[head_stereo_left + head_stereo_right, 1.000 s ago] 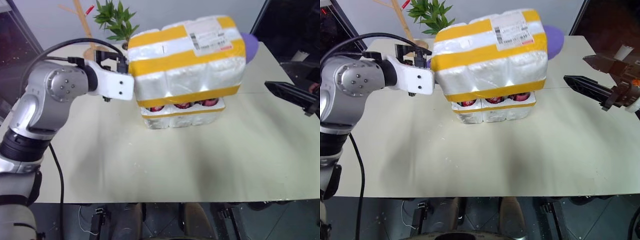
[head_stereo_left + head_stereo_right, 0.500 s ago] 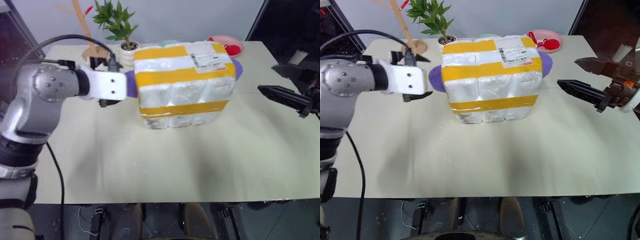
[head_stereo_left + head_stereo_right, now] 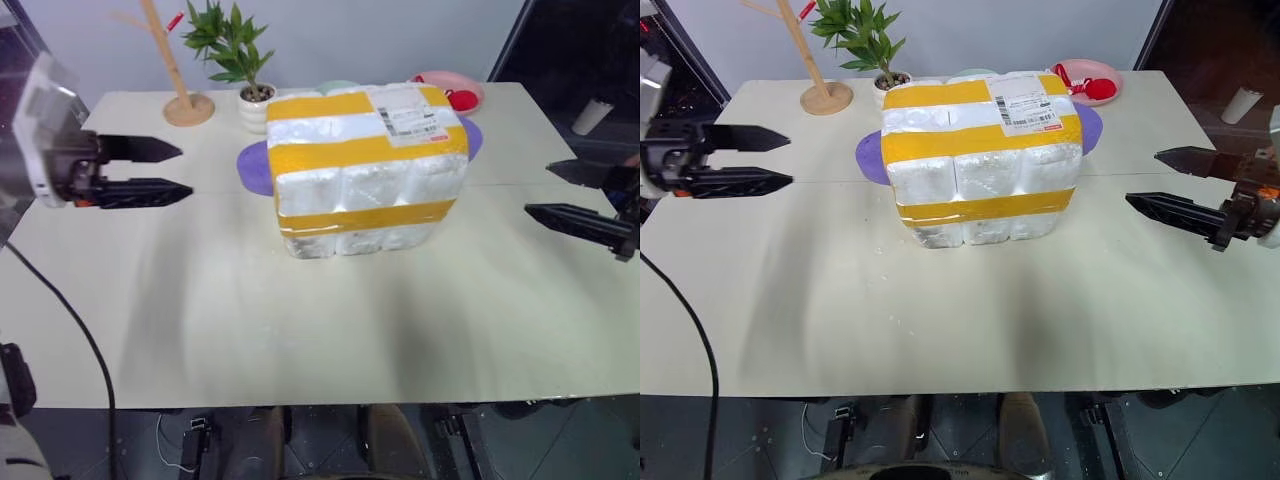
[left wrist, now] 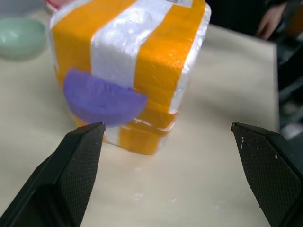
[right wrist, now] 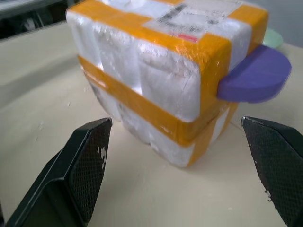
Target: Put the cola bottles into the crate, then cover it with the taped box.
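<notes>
The taped box, white foam with wide yellow bands and a shipping label on top, stands upright in the middle of the table. Under its lower band shows a white foam strip, the crate's base. The cola bottles are hidden under the box. My left gripper hovers well to the left of the box, open and empty, its fingers pointing at it. On the other side my right gripper is also open and empty, apart from the box. Each wrist view shows the box between that gripper's spread fingers.
A purple tab sticks out from each end of the box. At the back stand a potted plant, a wooden stand and a pink plate with something red. The cream table is bare in front.
The box has come down over the crate, hiding the red caps. My left gripper has let go, pulled away to the left and rolled. The right gripper barely moved.
</notes>
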You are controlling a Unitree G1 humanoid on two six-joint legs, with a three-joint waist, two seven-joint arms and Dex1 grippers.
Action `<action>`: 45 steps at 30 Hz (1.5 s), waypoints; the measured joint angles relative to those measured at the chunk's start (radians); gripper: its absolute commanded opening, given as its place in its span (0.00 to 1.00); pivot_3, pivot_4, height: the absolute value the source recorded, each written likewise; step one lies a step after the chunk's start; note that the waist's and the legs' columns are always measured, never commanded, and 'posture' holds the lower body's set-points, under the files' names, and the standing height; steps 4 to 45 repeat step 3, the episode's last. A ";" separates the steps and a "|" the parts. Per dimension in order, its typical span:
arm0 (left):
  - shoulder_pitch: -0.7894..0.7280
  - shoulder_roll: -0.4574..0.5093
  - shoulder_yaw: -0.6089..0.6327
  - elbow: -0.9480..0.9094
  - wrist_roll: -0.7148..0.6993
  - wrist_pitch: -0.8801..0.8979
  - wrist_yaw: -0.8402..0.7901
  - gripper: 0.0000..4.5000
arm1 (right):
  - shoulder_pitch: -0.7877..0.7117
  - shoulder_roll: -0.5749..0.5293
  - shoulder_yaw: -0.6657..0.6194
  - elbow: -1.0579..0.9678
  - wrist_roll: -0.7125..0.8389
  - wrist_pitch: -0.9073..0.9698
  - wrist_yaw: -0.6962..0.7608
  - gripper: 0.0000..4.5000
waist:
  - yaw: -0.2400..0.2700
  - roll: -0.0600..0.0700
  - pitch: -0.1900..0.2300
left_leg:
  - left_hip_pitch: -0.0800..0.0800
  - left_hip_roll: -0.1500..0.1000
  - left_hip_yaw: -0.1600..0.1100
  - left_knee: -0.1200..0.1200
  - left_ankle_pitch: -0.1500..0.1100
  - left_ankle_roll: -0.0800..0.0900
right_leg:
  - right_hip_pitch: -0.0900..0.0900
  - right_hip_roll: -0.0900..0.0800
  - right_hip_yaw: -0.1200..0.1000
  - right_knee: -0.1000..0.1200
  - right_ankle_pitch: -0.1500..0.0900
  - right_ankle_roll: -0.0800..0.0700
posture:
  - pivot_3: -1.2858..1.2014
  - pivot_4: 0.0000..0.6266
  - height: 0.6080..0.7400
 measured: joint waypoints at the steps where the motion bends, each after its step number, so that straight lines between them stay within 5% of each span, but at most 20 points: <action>1: 0.000 0.001 -0.018 0.021 0.001 -0.006 -0.014 0.99 | 0.000 -0.001 0.006 0.011 -0.012 -0.010 0.010 1.00 | -0.001 0.000 0.000 | 0.000 0.000 0.000 0.000 0.000 0.000 | 0.000 0.000 0.000 0.000 0.000 0.000 | 0.52 0.24 0.99; 45: -0.002 -0.001 -0.060 0.039 0.003 -0.035 -0.024 0.99 | -0.002 -0.001 0.031 0.027 -0.027 -0.022 0.022 1.00 | -0.001 -0.001 0.000 | -0.001 0.000 0.000 0.001 0.000 0.000 | 0.000 0.000 0.000 0.000 0.000 0.000 | 0.52 0.24 0.99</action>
